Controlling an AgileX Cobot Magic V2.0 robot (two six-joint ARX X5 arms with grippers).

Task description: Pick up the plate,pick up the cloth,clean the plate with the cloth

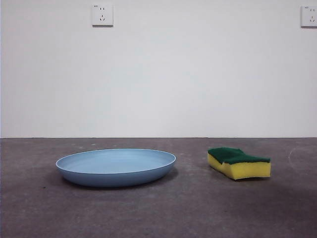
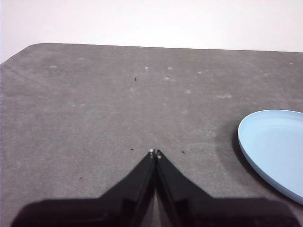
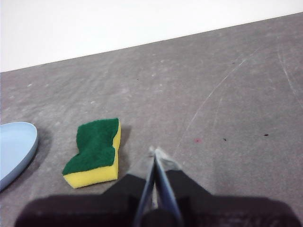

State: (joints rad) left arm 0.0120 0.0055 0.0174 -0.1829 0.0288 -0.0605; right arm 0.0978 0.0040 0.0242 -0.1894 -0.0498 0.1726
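Observation:
The light-blue plate (image 1: 116, 166) lies flat on the grey table, left of centre in the front view; its rim (image 2: 274, 151) also shows in the left wrist view and a sliver of plate (image 3: 14, 146) in the right wrist view. The cloth (image 1: 238, 162), a yellow sponge block with a green top, rests to the plate's right. My left gripper (image 2: 155, 152) is shut and empty, hovering over bare table beside the plate. My right gripper (image 3: 155, 151) is shut and empty, held up over bare table to the right of the cloth (image 3: 94, 151). Neither arm appears in the front view.
The grey table (image 1: 198, 208) runs back to a white wall with two power sockets (image 1: 102, 15). A rounded table corner (image 2: 28, 49) shows in the left wrist view.

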